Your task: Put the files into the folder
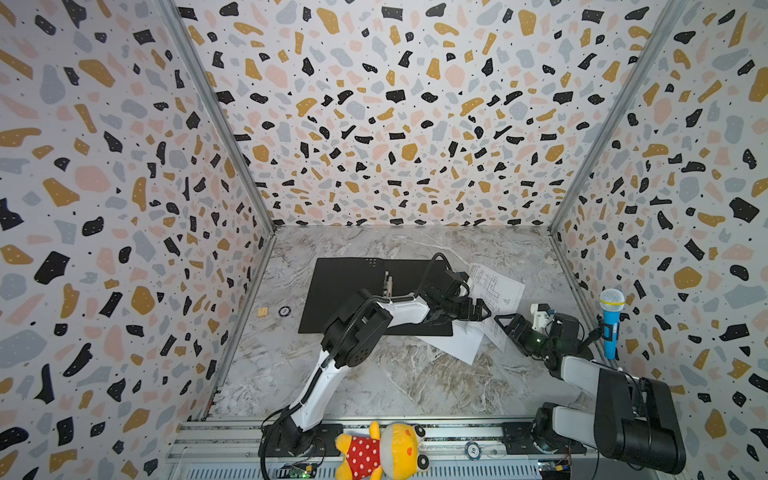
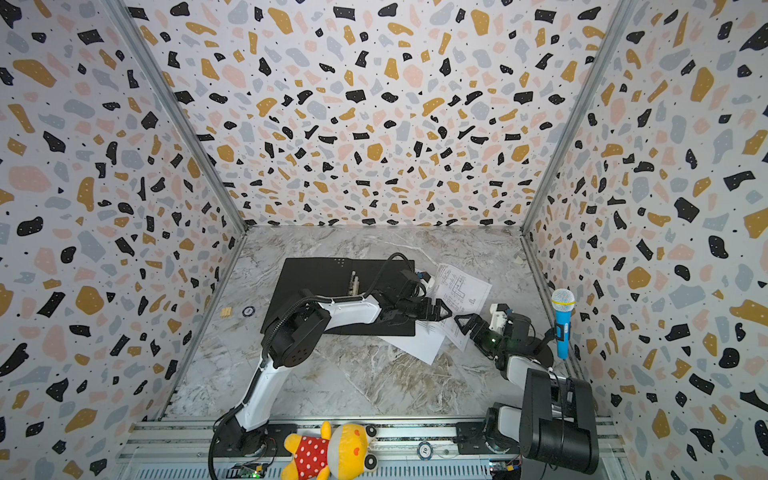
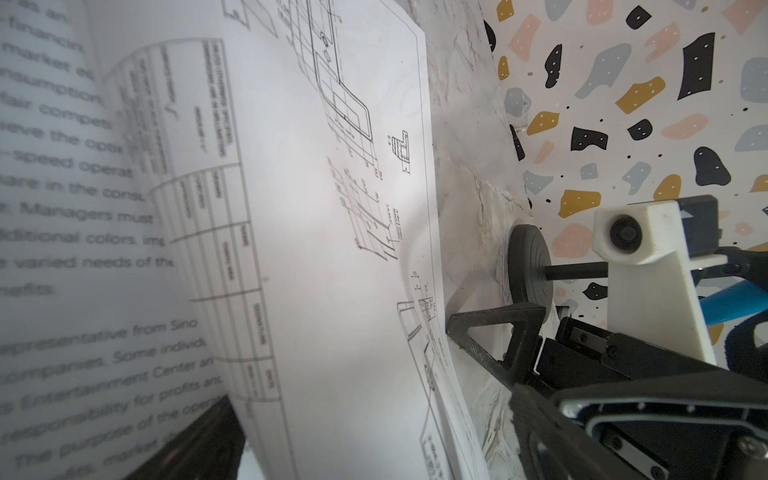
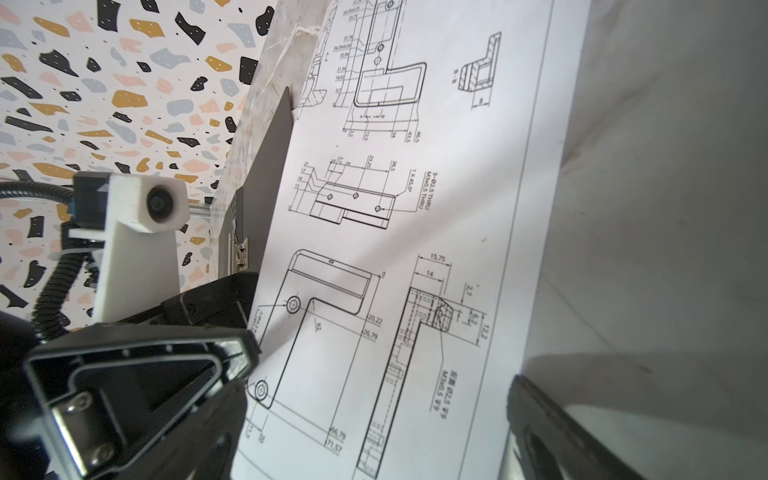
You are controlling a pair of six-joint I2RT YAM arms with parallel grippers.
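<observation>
Left fingers (image 4: 137, 344) and right fingers (image 3: 482, 361) both wide, nearly tip to tip over the drawing sheet (image 1: 498, 286).

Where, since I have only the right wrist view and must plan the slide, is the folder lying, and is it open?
Observer: The folder lies open, black inside up, left of the drawing sheet in both top views.
Operator: Is there a second sheet?
Observer: Yes, the text sheet lies under the drawing sheet, poking out toward the robot's side.
Operator: Is the left arm blocking the folder?
Observer: Partly. The left gripper is open past the folder's right edge, and its arm lies across the folder.
</observation>
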